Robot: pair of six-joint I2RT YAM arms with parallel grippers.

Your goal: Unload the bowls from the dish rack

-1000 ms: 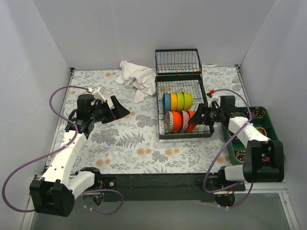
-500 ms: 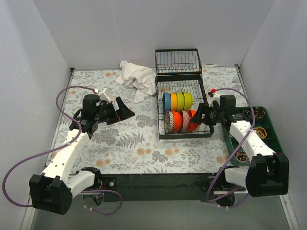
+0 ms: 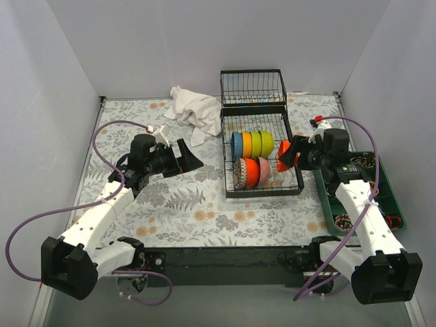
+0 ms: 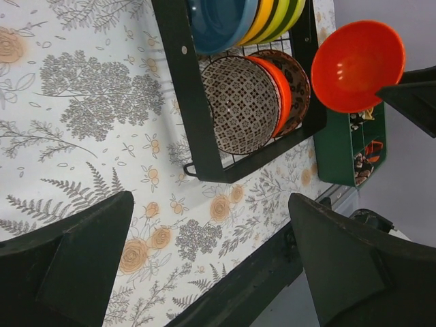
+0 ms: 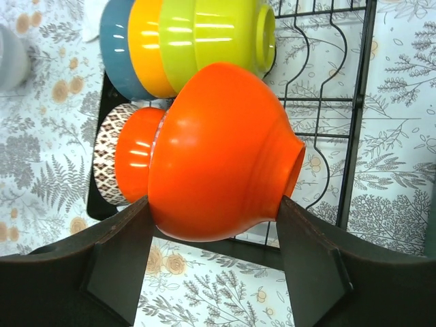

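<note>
One orange bowl (image 5: 218, 150) is clamped between the right gripper's (image 5: 214, 201) fingers, clear of the rack (image 3: 231, 193) and above its right edge. Left gripper (image 3: 191, 157): jaws wide apart, empty, over the table (image 3: 170, 211) left of the rack. Other bowls (image 3: 252, 144) stand on edge in two rows; count unclear. Tray (image 3: 328, 204) is partly hidden by the right arm, contents too small to tell. Cloth (image 3: 192, 109) lies behind-left of the rack.

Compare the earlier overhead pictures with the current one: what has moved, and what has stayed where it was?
The right claw, shut on an orange bowl, has lifted it up and to the right, out of the near row of the dish rack. The left arm has swung toward the rack, left claw open. The other bowls and the white cloth stayed put.
</note>
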